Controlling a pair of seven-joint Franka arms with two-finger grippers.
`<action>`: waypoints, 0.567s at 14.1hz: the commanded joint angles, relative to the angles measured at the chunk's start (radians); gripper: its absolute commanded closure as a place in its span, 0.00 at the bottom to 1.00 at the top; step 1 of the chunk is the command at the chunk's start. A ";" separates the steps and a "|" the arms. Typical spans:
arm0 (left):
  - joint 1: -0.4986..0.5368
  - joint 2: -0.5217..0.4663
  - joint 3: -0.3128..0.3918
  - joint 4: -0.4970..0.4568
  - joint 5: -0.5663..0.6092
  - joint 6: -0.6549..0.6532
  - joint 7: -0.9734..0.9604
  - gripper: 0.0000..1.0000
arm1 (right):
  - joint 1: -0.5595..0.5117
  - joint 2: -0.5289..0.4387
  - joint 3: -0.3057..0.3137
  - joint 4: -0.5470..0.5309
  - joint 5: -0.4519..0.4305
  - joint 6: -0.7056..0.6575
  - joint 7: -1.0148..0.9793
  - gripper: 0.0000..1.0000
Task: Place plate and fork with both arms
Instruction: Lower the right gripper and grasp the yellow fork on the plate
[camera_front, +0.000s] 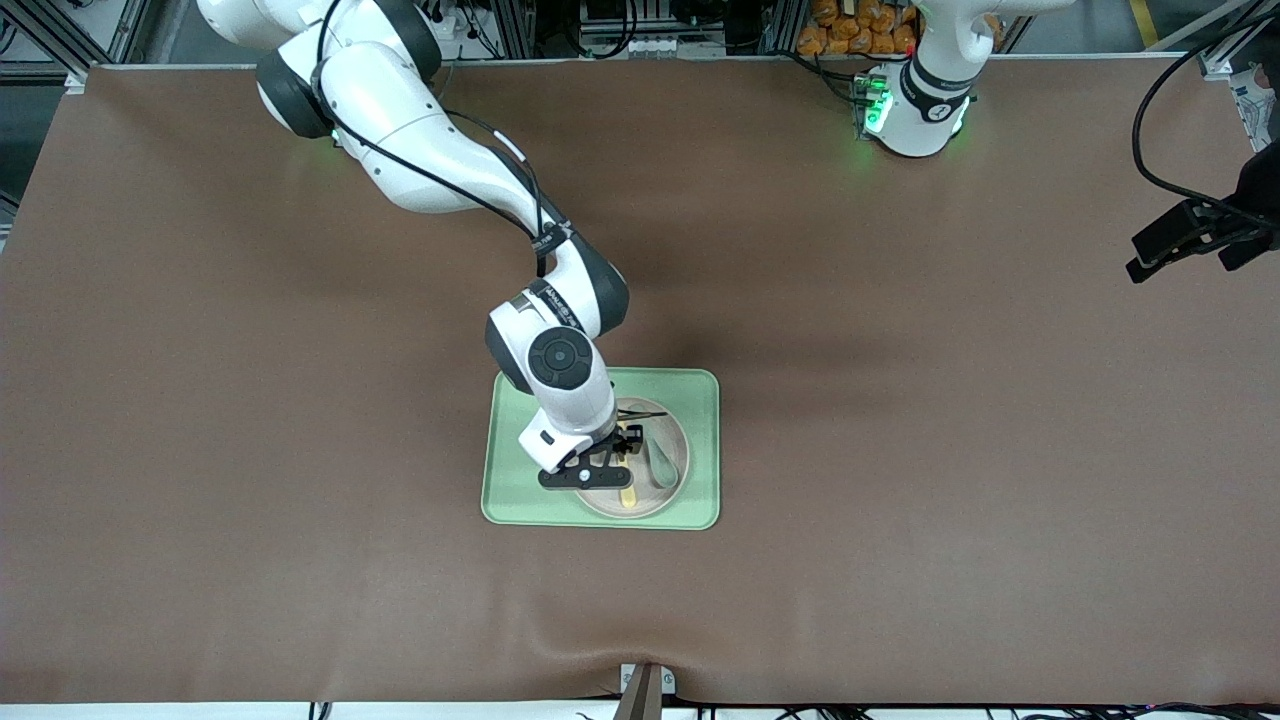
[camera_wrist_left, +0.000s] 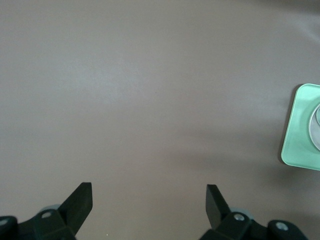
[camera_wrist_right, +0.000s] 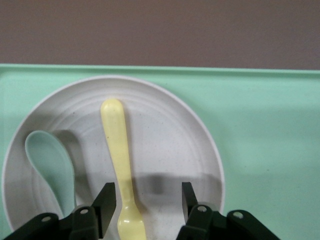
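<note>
My right hand (camera_wrist_right: 145, 200) hangs open, fingers straddling the fork (camera_wrist_right: 121, 165) low in its wrist view; it seems untouched. Fork lies on the plate (camera_front: 672, 497), centre frame on the tray (camera_front: 700, 390). My left hand (camera_wrist_left: 149, 200) waits open, empty, over bare desk (camera_wrist_left: 150, 90).

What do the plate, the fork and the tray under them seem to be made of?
Plate: probably matte plastic, pale, with moulded rings.
Fork: likely plastic, pale yellow, smooth with a soft sheen.
Tray: apparently plastic, light green, with an even matte surface and rounded corners.

Spoon (camera_front: 662, 462) just beside fork (camera_front: 628, 492) on plate (camera_front: 672, 500)
</note>
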 joint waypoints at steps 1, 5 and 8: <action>0.007 -0.004 0.004 -0.009 0.000 0.018 0.019 0.00 | 0.020 0.037 -0.008 0.039 0.004 -0.005 0.027 0.42; 0.007 -0.004 0.004 -0.008 0.000 0.022 0.019 0.00 | 0.019 0.038 -0.006 0.039 0.007 -0.008 0.027 0.48; 0.007 -0.002 0.004 -0.008 0.000 0.029 0.019 0.00 | 0.025 0.041 -0.006 0.037 0.007 -0.011 0.028 0.48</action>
